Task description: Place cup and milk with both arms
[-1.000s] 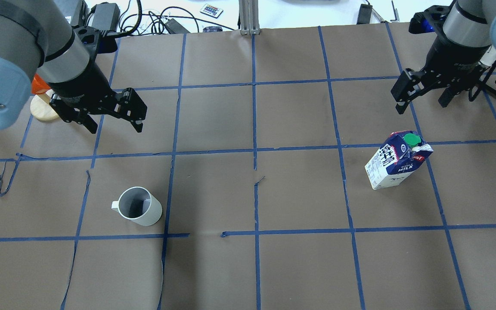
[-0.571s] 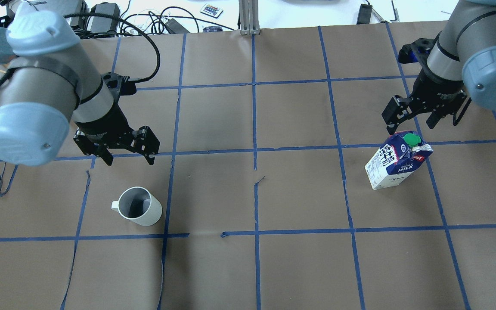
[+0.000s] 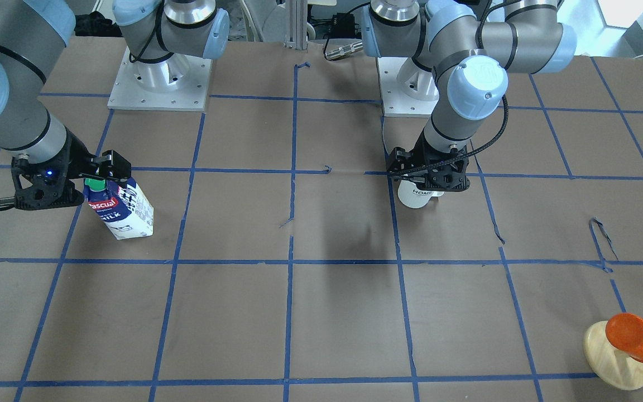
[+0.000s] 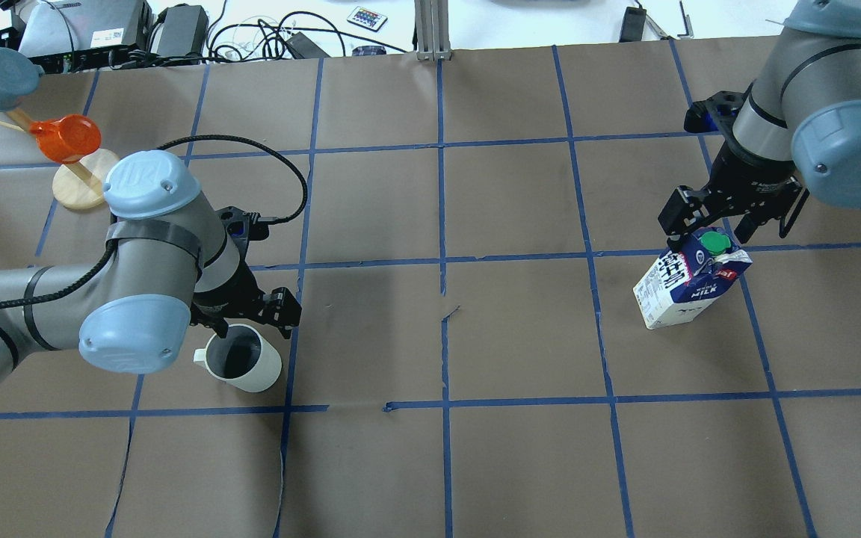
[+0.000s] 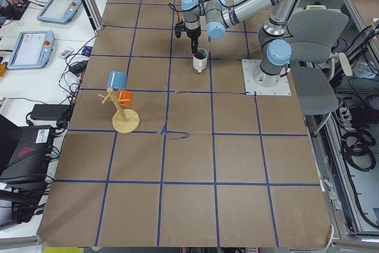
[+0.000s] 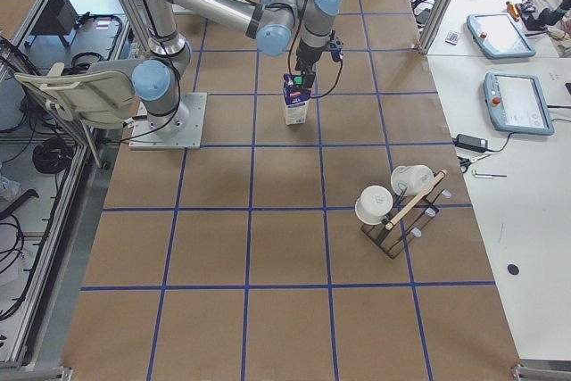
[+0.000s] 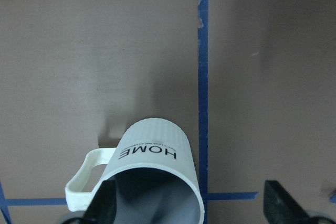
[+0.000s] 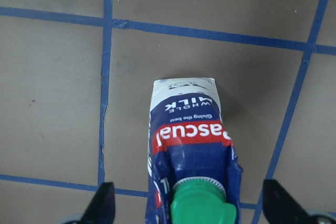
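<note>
The left hand is held spread over the rim of the cup, which is stood upright at the overhead view's lower left. The right hand is held spread astride the top of the milk, at middle right on the table.

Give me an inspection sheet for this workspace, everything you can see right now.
Surface: table covered in brown paper with a blue tape grid; some tape peeling.
Job's things: cup upright; milk upright, green cap on.
Clutter: wooden stand bearing orange and blue cups; second rack with white cups.
Tools: left tool open over the cup; right tool open, astride the milk's top.
Cables: black cable looped off the left wrist; cords beyond the far edge.
Surroundings: pendants, chair.
</note>
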